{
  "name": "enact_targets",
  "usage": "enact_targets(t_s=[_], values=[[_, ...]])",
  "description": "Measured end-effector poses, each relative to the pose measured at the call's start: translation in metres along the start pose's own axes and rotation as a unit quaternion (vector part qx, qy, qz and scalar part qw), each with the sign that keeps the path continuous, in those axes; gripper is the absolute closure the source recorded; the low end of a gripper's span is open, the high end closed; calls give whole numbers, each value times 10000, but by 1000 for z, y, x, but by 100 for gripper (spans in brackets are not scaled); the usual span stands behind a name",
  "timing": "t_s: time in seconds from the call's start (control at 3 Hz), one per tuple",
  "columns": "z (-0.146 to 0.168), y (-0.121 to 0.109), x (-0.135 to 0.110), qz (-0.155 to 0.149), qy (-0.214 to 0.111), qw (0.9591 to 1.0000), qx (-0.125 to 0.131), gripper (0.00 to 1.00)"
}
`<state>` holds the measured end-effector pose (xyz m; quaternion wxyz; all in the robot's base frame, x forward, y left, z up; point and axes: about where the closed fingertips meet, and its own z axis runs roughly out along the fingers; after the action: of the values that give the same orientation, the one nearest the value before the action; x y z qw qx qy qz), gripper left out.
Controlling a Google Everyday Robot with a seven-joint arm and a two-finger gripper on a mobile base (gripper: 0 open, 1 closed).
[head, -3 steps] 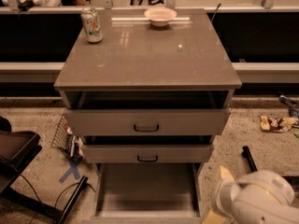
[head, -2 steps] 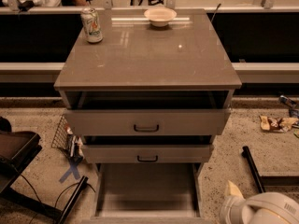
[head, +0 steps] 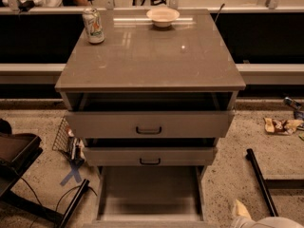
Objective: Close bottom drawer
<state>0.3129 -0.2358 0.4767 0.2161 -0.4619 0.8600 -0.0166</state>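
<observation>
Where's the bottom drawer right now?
The bottom drawer sits low in the middle of the camera view, pulled out under the middle drawer. The gripper is in the bottom right corner, off to the drawer's right.

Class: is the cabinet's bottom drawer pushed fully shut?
No: the bottom drawer stands pulled far out with its inside exposed, while the pincer sits at the lower right, apart from it.

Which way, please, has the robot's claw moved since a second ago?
Yes: the claw has sunk lower in view, slightly rightward, away from the bottom drawer, nearly leaving at the lower right.
</observation>
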Motion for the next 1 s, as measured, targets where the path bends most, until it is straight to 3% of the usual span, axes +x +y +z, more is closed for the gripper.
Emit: enact_targets(t_s=[0.33,0.67,1.0], values=[[1,-2,-5,-130,70,9999,81,0],[19,5,-7,62,179,9997,148,0],[55,41,-5,438,275,9986,52,0]])
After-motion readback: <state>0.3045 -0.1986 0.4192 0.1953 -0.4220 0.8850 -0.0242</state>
